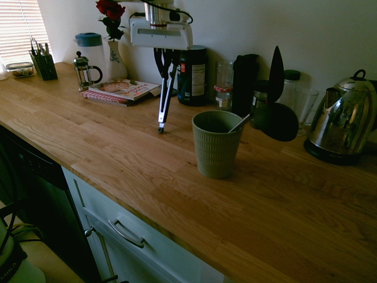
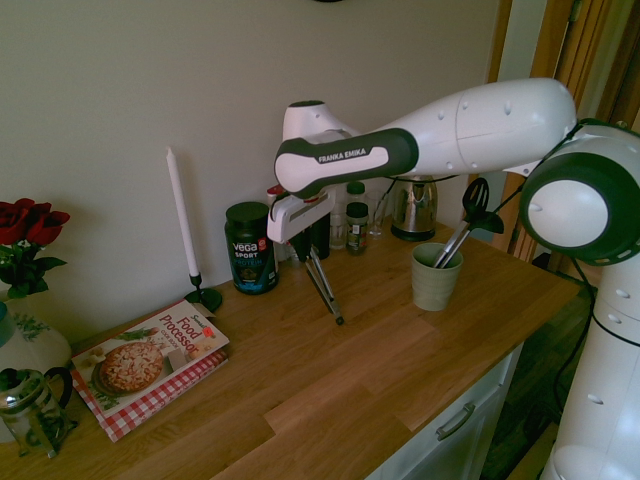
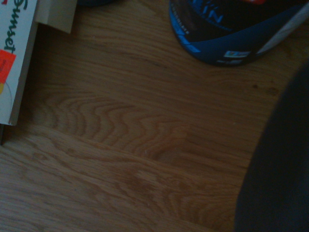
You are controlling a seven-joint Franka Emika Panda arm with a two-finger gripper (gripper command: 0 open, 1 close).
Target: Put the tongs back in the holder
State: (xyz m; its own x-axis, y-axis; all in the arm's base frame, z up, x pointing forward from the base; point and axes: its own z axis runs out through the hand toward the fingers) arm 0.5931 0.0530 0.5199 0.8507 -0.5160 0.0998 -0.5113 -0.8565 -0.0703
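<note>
Tongs are held at the open upper end by the gripper, fingers closed on them. The arms hang steeply downward, slightly tilted, with the joined end at or just above the wooden countertop; contact cannot be confirmed from either exterior view. The tongs are positioned beside the holder, apart from it. The sage-green ribbed holder stands upright on the counter, with a thin metal spoon handle leaning inside. A dark canister is seen just behind the tongs, against the wall. A cookbook lies flat nearby. In the wrist view, wood grain and the canister base are visible.
</note>
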